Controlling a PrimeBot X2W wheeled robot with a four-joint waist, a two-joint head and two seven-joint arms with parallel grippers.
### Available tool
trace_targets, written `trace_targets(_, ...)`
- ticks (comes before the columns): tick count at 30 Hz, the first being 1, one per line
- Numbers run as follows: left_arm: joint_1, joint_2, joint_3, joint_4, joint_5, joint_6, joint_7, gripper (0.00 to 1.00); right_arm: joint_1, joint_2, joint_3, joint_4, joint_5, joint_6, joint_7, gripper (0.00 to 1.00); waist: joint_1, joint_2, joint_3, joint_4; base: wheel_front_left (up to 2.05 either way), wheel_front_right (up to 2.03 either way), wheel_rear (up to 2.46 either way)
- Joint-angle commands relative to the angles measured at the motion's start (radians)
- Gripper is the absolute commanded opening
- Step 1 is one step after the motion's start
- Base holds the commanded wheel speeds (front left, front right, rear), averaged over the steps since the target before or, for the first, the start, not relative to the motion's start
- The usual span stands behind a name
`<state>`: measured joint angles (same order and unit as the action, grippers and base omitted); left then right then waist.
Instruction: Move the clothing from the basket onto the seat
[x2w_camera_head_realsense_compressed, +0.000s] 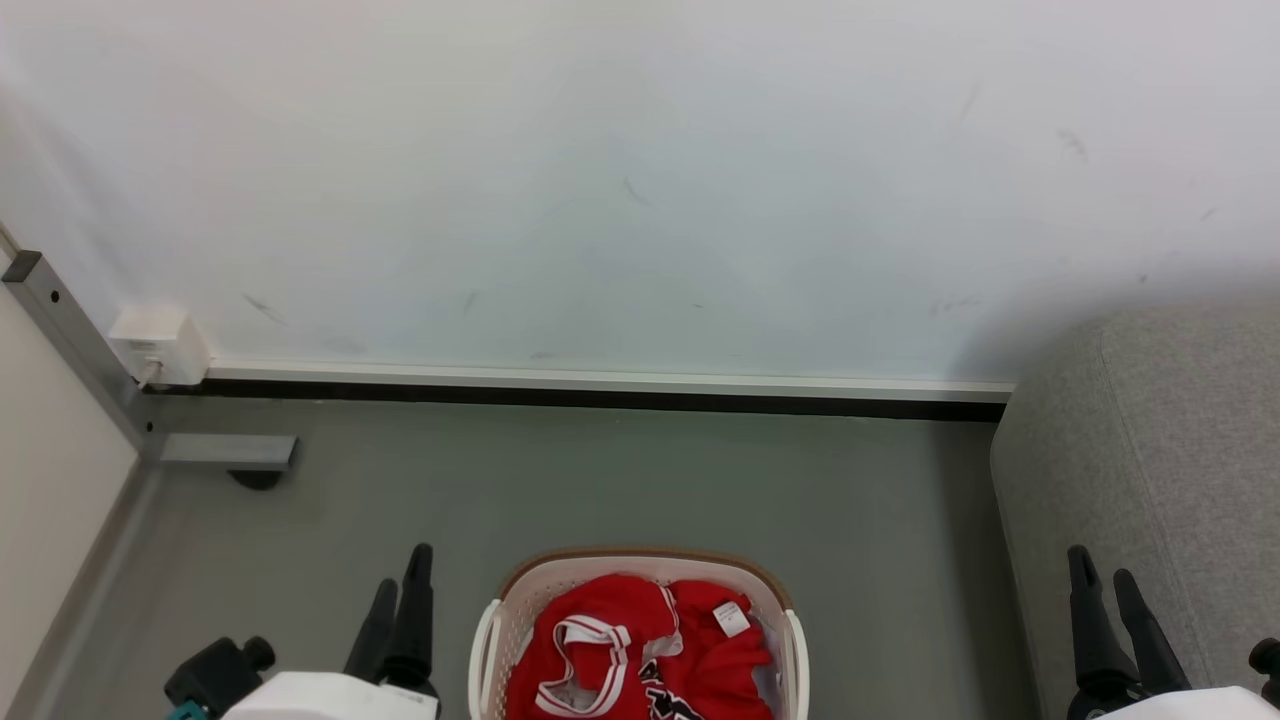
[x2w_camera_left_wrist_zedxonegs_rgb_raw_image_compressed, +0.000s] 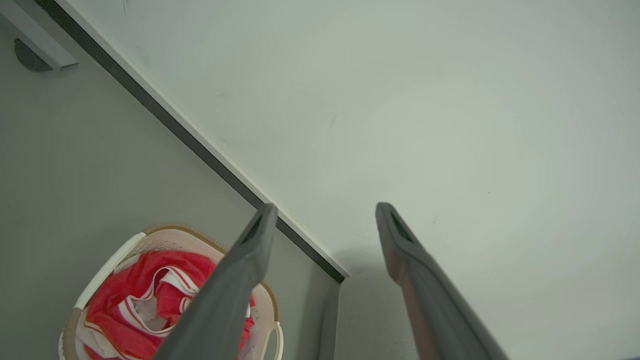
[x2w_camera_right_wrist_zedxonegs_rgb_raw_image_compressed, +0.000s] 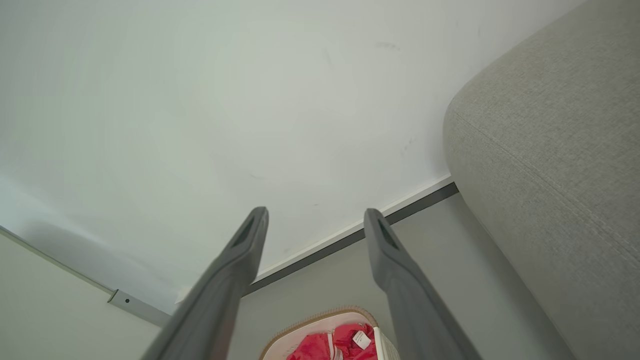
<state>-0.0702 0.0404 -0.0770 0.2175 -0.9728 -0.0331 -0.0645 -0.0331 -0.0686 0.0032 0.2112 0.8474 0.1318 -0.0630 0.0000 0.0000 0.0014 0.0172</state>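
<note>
My left claw (x2w_camera_head_realsense_compressed: 402, 572) and right claw (x2w_camera_head_realsense_compressed: 1100, 568) both stand spread wide with nothing between the fingers, one on each side of the white perforated laundry basket (x2w_camera_head_realsense_compressed: 520, 610) on the grey-green floor (x2w_camera_head_realsense_compressed: 600, 480). The red jerseys (x2w_camera_head_realsense_compressed: 610, 640) lie crumpled inside it, with white-striped trim looped on top, a white neck tag (x2w_camera_head_realsense_compressed: 731, 618) facing up and some white fabric among the folds. I judge them light, limp and somewhat slick, so I'd pinch a thick bunched fold near the trimmed armhole rather than a flat patch. They'll drape and may drag a neighbour along. The grey sofa (x2w_camera_head_realsense_compressed: 1150, 480) stands to my right, a strip of floor between it and the basket.
</note>
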Motion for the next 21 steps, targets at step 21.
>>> trace_targets(21, 0.017, 0.010, -0.052, -0.029, 0.337, 0.043, -0.072, 1.00, 0.007, -0.019, 0.061, 0.015, -0.301, -0.001, -0.074, 1.00, 0.0000, 0.0000, 0.000, 0.014, 0.00, 0.00, 0.00)
